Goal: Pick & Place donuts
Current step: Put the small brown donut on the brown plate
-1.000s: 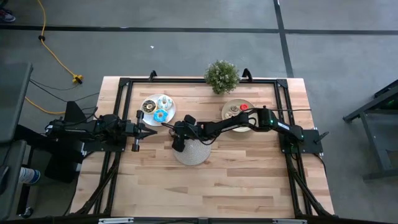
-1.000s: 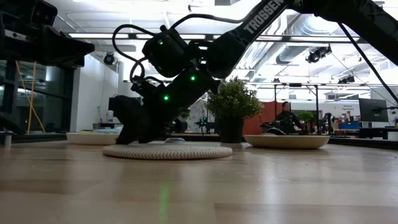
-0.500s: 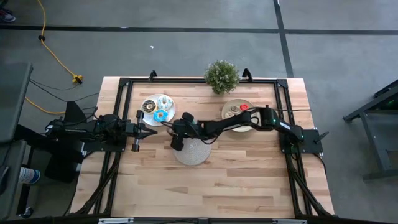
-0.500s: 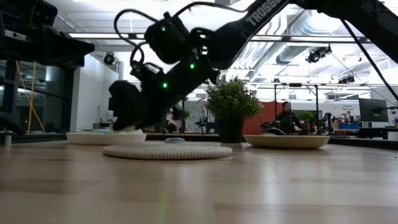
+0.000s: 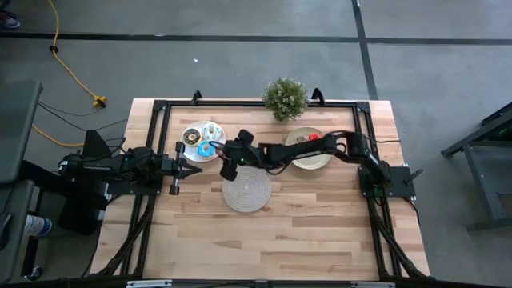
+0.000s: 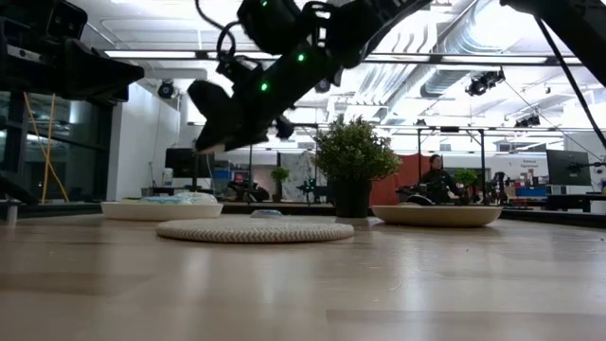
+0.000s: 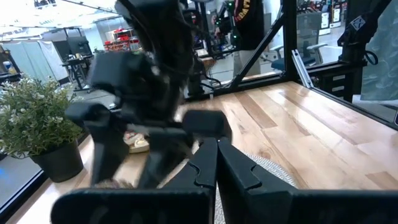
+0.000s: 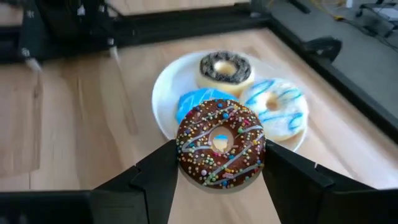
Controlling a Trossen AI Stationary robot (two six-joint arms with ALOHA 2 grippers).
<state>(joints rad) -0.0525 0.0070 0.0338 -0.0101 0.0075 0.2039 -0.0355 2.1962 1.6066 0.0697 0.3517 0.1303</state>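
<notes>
A brown donut with coloured sprinkles (image 8: 219, 148) sits between the fingers of my right gripper (image 5: 229, 164), which is shut on it above the table beside the white plate (image 5: 192, 128). That plate holds three donuts: a dark-iced one (image 8: 225, 70), a blue one (image 8: 196, 102) and a white-blue one (image 8: 277, 109). A red donut (image 5: 314, 137) and a tan one (image 5: 300, 142) lie on the cream plate (image 5: 308, 160). My left gripper (image 5: 179, 168) waits shut at the table's left side. My right gripper pinches the brown donut by two opposite sides of its outer rim (image 8: 181, 155) between its two fingers. The fingers slant downward, coming from the table's right. The donut is lifted clear, its iced face turned up toward the wrist camera.
A round woven mat (image 5: 246, 190) lies at the table's middle, just near of my right gripper. A potted plant (image 5: 285, 98) stands at the far edge. A black frame (image 5: 160, 108) runs around the table top. Bare wood stretches toward the near edge.
My right gripper has risen from the woven mat's left edge and shifted toward the far edge and the white plate, tipping more level. The brown donut has come up with it, lifted clear of the mat.
</notes>
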